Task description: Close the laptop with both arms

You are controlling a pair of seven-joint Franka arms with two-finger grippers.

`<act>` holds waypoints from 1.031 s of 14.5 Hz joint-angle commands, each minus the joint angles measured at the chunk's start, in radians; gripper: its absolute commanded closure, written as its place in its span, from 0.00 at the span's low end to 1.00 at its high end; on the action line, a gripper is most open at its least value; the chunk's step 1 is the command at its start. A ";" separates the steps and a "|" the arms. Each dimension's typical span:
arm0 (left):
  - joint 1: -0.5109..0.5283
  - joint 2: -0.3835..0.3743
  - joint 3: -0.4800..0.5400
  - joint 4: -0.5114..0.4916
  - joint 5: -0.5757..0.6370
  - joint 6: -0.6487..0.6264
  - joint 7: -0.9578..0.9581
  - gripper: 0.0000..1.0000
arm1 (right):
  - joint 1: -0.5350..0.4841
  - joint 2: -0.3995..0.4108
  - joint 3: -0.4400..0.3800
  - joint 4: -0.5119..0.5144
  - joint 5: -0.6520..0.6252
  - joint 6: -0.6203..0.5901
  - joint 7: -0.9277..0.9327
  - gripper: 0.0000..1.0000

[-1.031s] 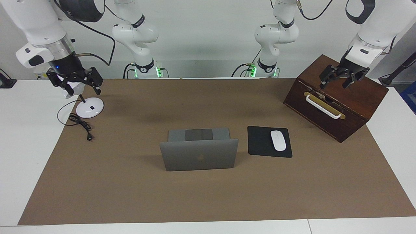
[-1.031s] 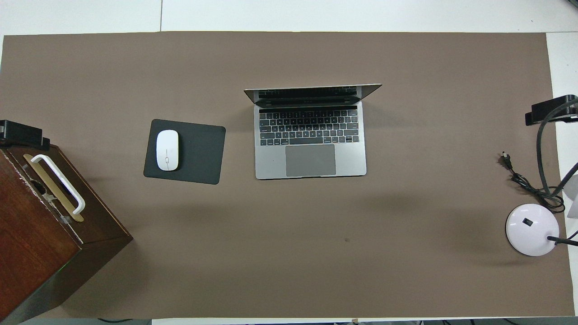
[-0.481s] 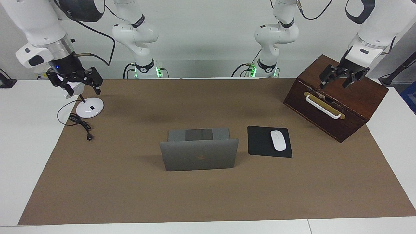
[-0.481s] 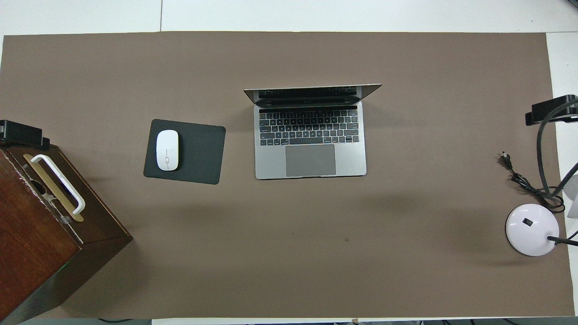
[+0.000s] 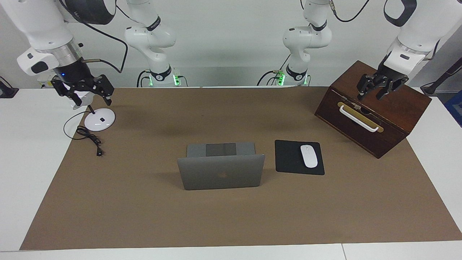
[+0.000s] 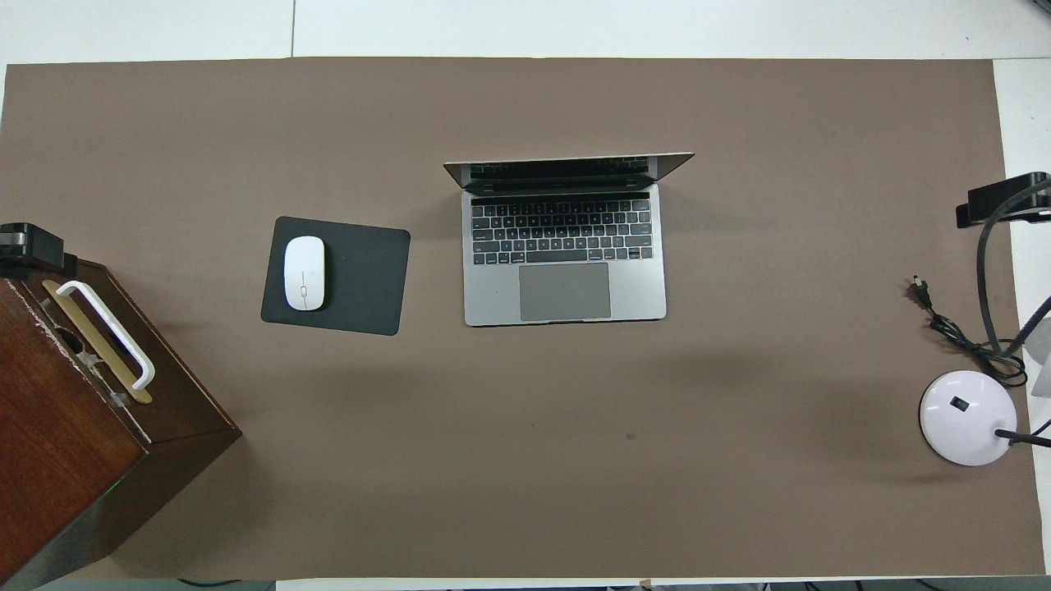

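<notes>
I see the laptop standing open in the middle of the brown mat, a thin slab of smooth silver-grey metal with rounded corners, its lid upright and its dark logo turned away from the robots; from overhead the black keys and flat grey trackpad show on its base. Just beside it, toward the left arm's end of the table, lies a matte black mousepad, a rounded rectangle carrying a glossy white oval mouse. Nearer to the robots at that end sits a dark polished wooden box with a curved white handle on a brass plate. The left gripper hangs over the box's top, its black fingers partly drawn together around nothing I can make out; whether the tips meet I cannot tell. The right gripper hangs clear of the white lamp's round domed base, jaws spread wide and empty, a thin black cord coiled beside that base.
</notes>
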State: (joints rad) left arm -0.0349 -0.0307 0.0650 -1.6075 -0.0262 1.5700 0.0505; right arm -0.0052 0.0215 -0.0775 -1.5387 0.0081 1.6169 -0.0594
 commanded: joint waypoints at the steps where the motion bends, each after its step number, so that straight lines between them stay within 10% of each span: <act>1: -0.011 -0.021 0.006 -0.015 0.002 0.010 -0.017 1.00 | -0.007 0.012 0.004 0.015 -0.002 0.011 0.009 0.00; 10: -0.046 -0.026 -0.007 -0.043 -0.015 0.117 -0.017 1.00 | -0.004 0.017 0.004 0.015 0.004 0.058 0.016 0.00; 15: -0.101 -0.093 -0.011 -0.231 -0.089 0.350 -0.014 1.00 | 0.010 0.017 0.004 0.015 0.006 0.058 0.038 0.00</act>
State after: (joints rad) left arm -0.0995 -0.0476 0.0458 -1.6974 -0.0912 1.8089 0.0447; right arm -0.0019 0.0258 -0.0761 -1.5387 0.0081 1.6670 -0.0561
